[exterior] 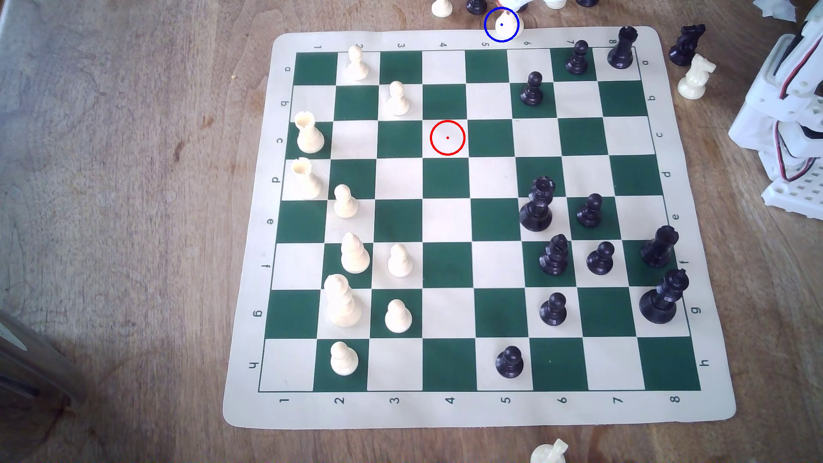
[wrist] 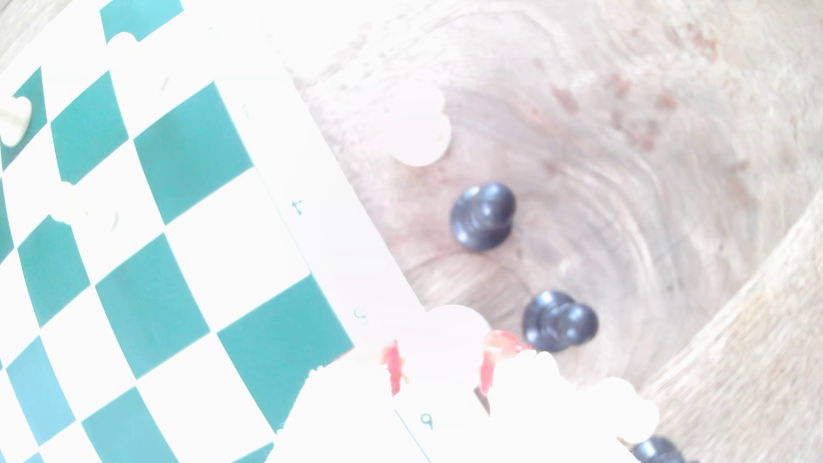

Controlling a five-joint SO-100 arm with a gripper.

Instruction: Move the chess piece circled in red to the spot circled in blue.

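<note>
Exterior view | cream piece (exterior: pixel 512 24) inside blue ring (exterior: pixel 486 32) | hand (wrist: pixel 441 369) straddles it, grip unclear

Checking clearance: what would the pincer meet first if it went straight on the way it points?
The pincer would likely meet the cream chess piece right between its jaws; glare hides contact.

Ten cream pieces (exterior: pixel 344 358) on the mat (exterior: pixel 481 409), eleven black pieces (exterior: pixel 509 361).

My wrist view is overexposed and blurry, whites washed out; my exterior view is evenly bright, with soft shadows and slightly curved edges.
</note>
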